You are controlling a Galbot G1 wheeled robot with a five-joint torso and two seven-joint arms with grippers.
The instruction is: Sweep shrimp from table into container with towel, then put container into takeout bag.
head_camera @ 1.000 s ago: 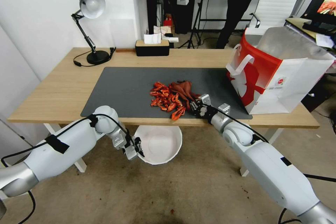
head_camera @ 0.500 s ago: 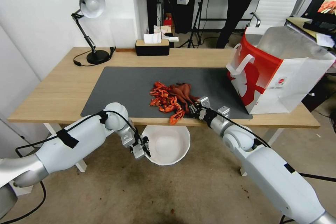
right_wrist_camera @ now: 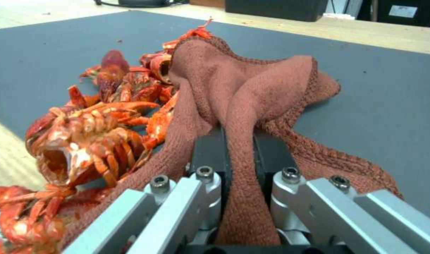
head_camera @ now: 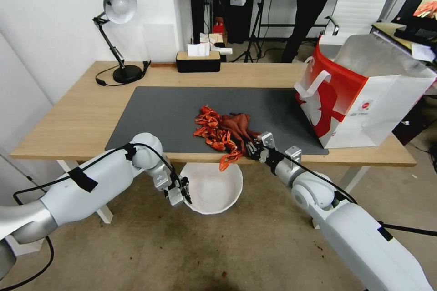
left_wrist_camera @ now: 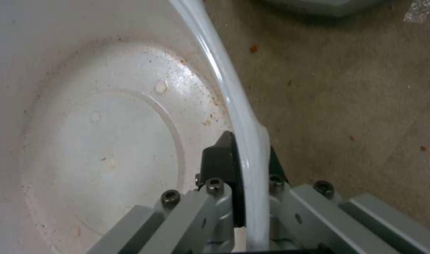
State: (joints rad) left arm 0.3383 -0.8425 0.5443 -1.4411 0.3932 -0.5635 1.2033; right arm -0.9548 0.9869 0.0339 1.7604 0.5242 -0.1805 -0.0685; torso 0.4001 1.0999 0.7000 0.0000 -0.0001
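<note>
Glossy red-orange shrimp [head_camera: 214, 129] [right_wrist_camera: 90, 127] lie piled at the front of the dark mat, and a few [head_camera: 227, 159] hang over the table [head_camera: 68, 118] edge. The brick-red towel [head_camera: 239, 125] [right_wrist_camera: 252, 91] lies against the pile's right side. My right gripper [head_camera: 253, 149] [right_wrist_camera: 238, 151] is shut on a fold of the towel near the front edge. Below that edge, the round white container [head_camera: 211, 188] [left_wrist_camera: 107, 141] hangs empty above the floor. My left gripper [head_camera: 182, 191] [left_wrist_camera: 245, 165] is shut on its rim. The red and white takeout bag [head_camera: 359, 95] stands open at the table's right end.
A black desk lamp [head_camera: 116, 32] stands at the back left and a black tissue box [head_camera: 198, 61] at the back middle. The wooden strip left of the mat is bare. A person stands in the room behind the table.
My right gripper has dragged the towel and shrimp toward the front edge, so a few now hang over it. My left gripper has shifted the container slightly left and up under them.
</note>
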